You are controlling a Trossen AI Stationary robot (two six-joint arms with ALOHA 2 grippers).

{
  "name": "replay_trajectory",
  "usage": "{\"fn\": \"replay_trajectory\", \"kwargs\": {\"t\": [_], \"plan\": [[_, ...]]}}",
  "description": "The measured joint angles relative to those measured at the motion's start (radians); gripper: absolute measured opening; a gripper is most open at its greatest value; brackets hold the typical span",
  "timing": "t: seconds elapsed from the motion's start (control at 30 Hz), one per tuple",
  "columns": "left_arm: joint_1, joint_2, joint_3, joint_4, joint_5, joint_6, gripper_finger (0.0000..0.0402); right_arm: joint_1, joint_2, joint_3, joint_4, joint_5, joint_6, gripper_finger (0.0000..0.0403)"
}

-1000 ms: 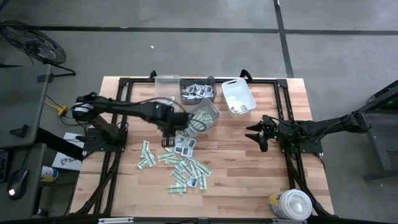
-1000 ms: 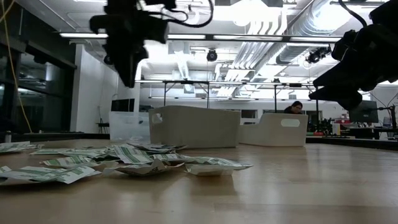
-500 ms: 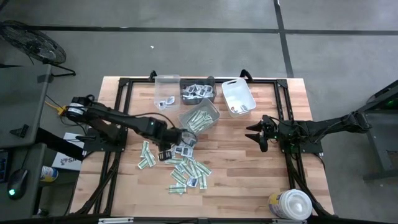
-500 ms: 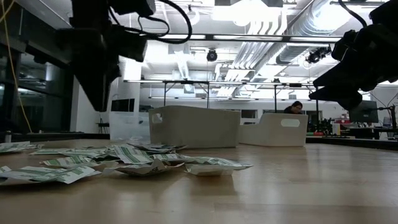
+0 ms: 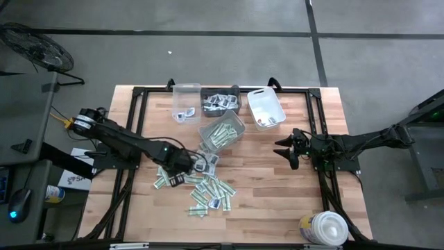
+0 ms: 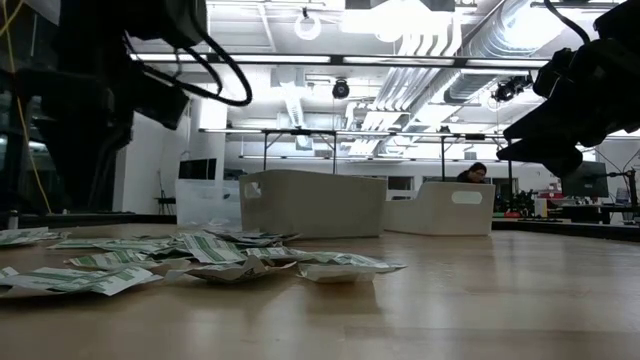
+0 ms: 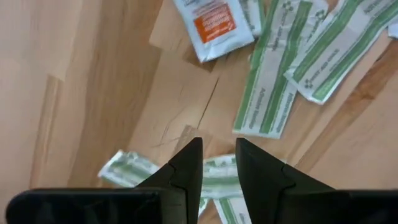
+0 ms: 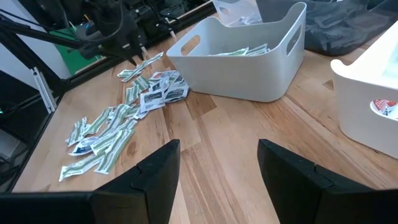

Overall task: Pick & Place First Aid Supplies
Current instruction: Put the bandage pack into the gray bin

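The desk is a light wooden butcher-block top with dark frame rails along its edges. A loose scatter of first aid packets lies directly on the boards near the middle, narrow green-and-white strips mixed with squarish white ones, several overlapping. At the far edge stand a clear bin, a dark bin holding white packets, and a white bin. Just in front of these, a grey bin sits at an angle, containing green-and-white strips. A round white tub rests at the near right corner, well apart from the scatter.
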Motion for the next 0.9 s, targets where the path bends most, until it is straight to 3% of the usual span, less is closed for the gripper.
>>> {"fn": "replay_trajectory", "kwargs": {"t": [0.27,0.57,0.9], "plan": [[0.001,-0.213,-0.100,0.005,-0.017,-0.055,0.0095,0.000,0.000,0.000,0.001,0.000,0.000,0.0208],[0.001,-0.455,-0.297,0.079,0.075,-0.009,0.0100,0.000,0.000,0.000,0.000,0.000,0.000,0.0208],[0.001,-0.467,-0.350,0.114,0.071,0.044,0.0189,0.000,0.000,-0.001,0.000,0.000,0.000,0.0208]]}}
